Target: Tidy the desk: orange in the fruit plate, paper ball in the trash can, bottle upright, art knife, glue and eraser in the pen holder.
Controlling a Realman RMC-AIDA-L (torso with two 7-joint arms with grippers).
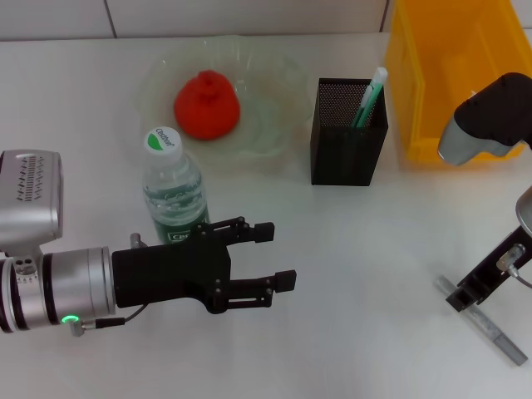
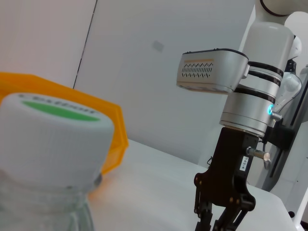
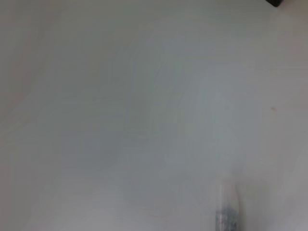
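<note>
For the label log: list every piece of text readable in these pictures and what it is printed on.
Bottle cap: green and white print, too small in the head view and blurred in the left wrist view; unreadable.
Bottle label: mostly hidden behind the left hand; unreadable.
Tag on the right hand: too small to read.
Art knife, pen holder: no text visible.

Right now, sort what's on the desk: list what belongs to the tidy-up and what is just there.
Task things:
- bottle, upright
- orange in the fruit plate
- pen holder
- art knife under the right gripper
- yellow bin
- left gripper, open beside the bottle

Just there:
- green pen in the pen holder
</note>
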